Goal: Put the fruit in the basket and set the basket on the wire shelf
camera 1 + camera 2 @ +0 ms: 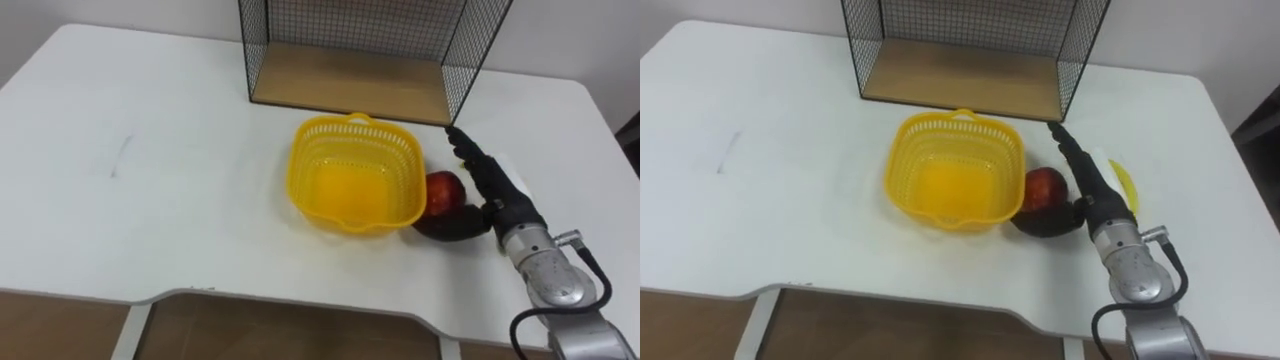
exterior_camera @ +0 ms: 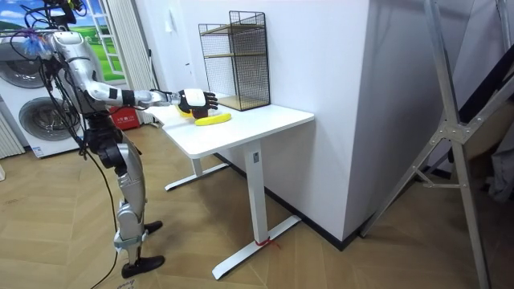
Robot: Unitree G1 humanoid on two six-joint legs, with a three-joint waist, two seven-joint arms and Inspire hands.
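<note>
Right hand: the right hand point(image 1: 500, 203) is seen over the table's 4 o'clock area, its arm coming in from 5 o'clock.
Fingers: the fingers point(image 1: 472, 158) are held straight and close together, pointing to about 11 o'clock, towards the shelf's near right corner.
Thumb: the thumb point(image 1: 450, 228) is bent to 9 o'clock along the apple's near side; no clamping is seen, and the apple is cradled in the crook between the thumb and the straight fingers.
Apple: the red apple point(image 1: 445, 190) lies on the table at the basket's 3 o'clock, just beside its rim; contact with the rim cannot be told.
Banana: a banana point(image 1: 1124, 184) is glimpsed at the hand's 3 o'clock, largely hidden; its long axis cannot be told from the eye views.
Basket: the yellow basket point(image 1: 310, 180) is set upright and empty at mid-table, its longer side running 9 to 3 o'clock.
Shelf: the wire shelf point(image 1: 345, 82) is placed at the basket's 12 o'clock, its open front turned to 6 o'clock.
Table: everything is borne by a white table point(image 1: 150, 150).
Robot: it is shown standing at the table's long side on the room view's left, the right arm stretched out over the top.
</note>
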